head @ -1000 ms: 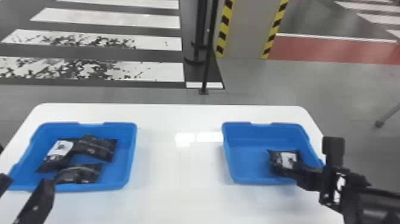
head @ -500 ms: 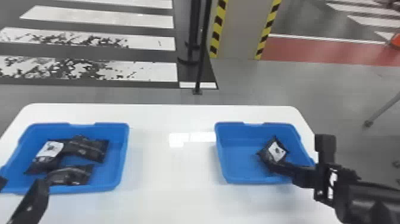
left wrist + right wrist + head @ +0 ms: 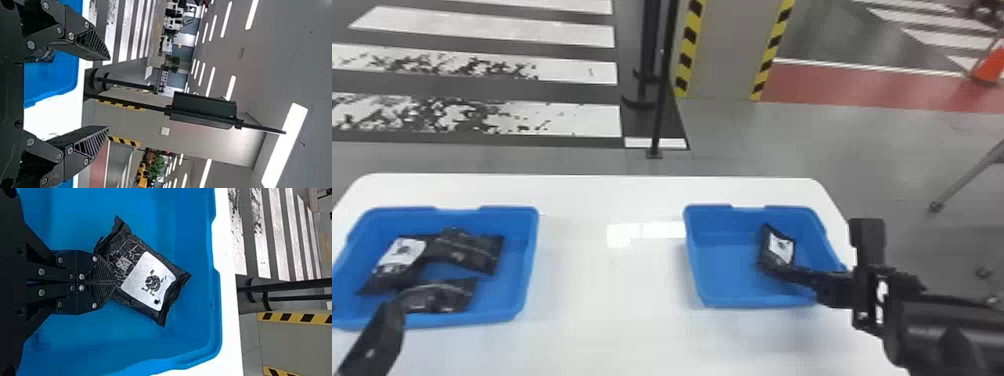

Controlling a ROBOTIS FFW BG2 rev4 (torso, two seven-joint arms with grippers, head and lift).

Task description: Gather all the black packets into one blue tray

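Here, right tool shut over packet, left tool spread apart, post beyond table

We take the right tray as our landmark, on the counter. We record one packet within it. Well apart to its left, on the same counter, the left tray holds three packets. Behind our landmark, beyond the counter, we note a pillar; behind and left, a post.
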